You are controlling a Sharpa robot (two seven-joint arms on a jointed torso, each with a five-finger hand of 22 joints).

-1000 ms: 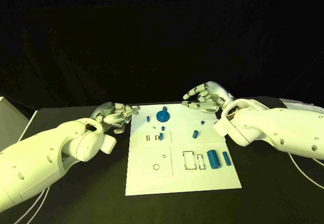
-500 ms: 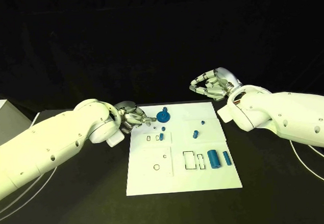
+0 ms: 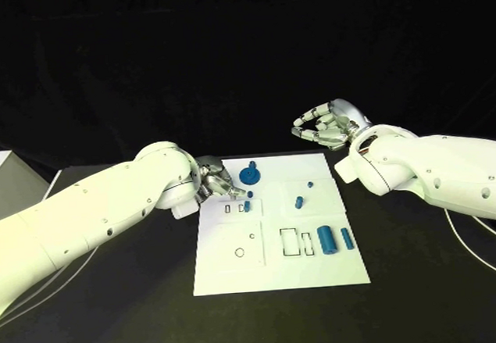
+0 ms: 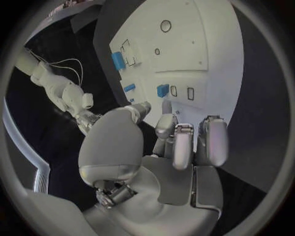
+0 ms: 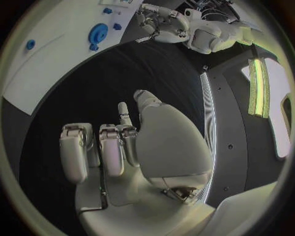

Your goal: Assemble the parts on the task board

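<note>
The white task board [image 3: 279, 273] lies in the middle of the black table. On it are a round blue part [image 3: 250, 175], a small blue piece [image 3: 248, 207] by two slots, three more small pieces [image 3: 298, 204] [image 3: 311, 186], and two blue cylinders [image 3: 327, 241] [image 3: 347, 239]. My left hand [image 3: 218, 185] hovers low over the board's far left edge, fingers apart and empty, tips close to the small blue piece [image 4: 162, 90]. My right hand [image 3: 326, 125] hangs high beyond the board's far right corner, fingers curled in on nothing [image 5: 117, 147].
A pale box [image 3: 1, 183] stands at the table's far left. Cables [image 3: 478, 243] trail over the table at the right. In the right wrist view the board [image 5: 49, 54] and the round blue part [image 5: 98, 33] lie far below the hand.
My left hand has moved right and down to the board's far left edge, near the small piece. My right hand has shifted a little to the right, its fingers still curled in.
</note>
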